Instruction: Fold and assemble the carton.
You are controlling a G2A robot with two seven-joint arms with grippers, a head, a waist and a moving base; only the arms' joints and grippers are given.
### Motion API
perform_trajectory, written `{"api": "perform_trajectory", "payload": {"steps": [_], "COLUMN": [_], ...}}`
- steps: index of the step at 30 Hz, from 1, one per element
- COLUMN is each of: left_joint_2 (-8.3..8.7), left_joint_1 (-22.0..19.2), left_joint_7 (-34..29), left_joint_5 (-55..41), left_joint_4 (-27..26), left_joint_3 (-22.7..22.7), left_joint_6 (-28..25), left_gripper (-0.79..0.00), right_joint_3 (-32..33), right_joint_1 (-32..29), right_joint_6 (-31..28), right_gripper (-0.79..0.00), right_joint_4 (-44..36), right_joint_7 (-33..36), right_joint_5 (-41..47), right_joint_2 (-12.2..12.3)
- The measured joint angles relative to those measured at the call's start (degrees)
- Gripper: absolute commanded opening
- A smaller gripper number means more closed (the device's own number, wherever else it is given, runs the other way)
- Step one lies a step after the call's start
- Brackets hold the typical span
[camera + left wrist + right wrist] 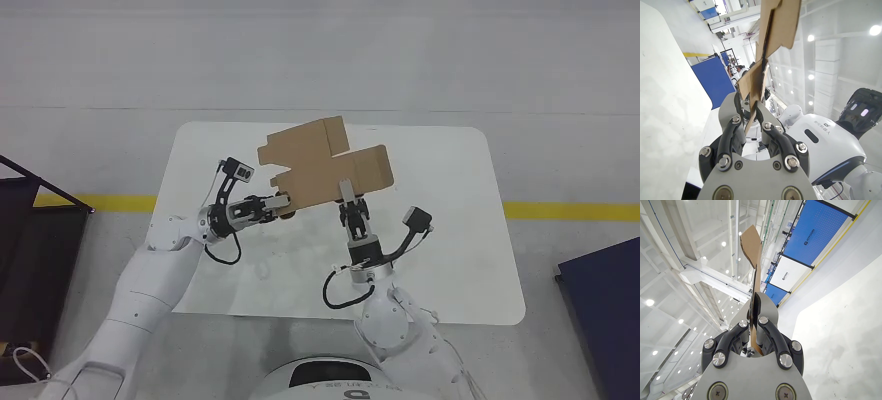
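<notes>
carton flat, unfolded, held above table; left gripper clamped on its corner, right gripper clamped on near edge.

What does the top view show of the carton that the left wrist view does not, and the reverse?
Top view: the carton as a flat sheet above the white table, with the left gripper and the right gripper each holding its near edge. Left wrist view: the carton edge-on, its layers pinched between the left fingers. Both: the carton, the table and the left gripper shut on it.
</notes>
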Motion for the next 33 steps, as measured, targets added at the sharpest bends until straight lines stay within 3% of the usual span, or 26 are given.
{"api": "perform_trajectory", "payload": {"steps": [16, 28, 30, 32, 33], "left_joint_2": [-1.34, -1.09, -1.10, -1.13, -1.15], "left_joint_1": [-1.27, 0.34, 0.35, 0.36, 0.36], "left_joint_7": [1.16, 3.11, 3.50, 3.68, 3.72], "left_joint_5": [-6.52, -1.25, -0.13, 0.46, 0.78], "left_joint_4": [2.19, 0.88, 1.04, 1.05, 1.00], "left_joint_3": [0.64, -1.41, -1.42, -1.34, -1.29], "left_joint_6": [-1.17, -3.13, -3.50, -3.68, -3.72], "left_gripper": [-0.723, -0.683, -0.699, -0.785, -0.785], "right_joint_3": [-1.96, -2.24, -2.36, -2.42, -2.43], "right_joint_1": [1.52, 1.29, 1.28, 1.32, 1.35], "right_joint_6": [0.37, 2.48, 2.44, 2.44, 2.45], "right_gripper": [-0.785, -0.785, -0.785, -0.785, -0.785], "right_joint_4": [1.33, 1.56, 1.57, 1.61, 1.64], "right_joint_7": [0.64, 1.26, 1.44, 1.72, 1.92], "right_joint_5": [0.42, -2.76, -2.92, -3.01, -3.05], "right_joint_2": [-0.78, -0.92, -0.95, -0.98, -0.99]}}
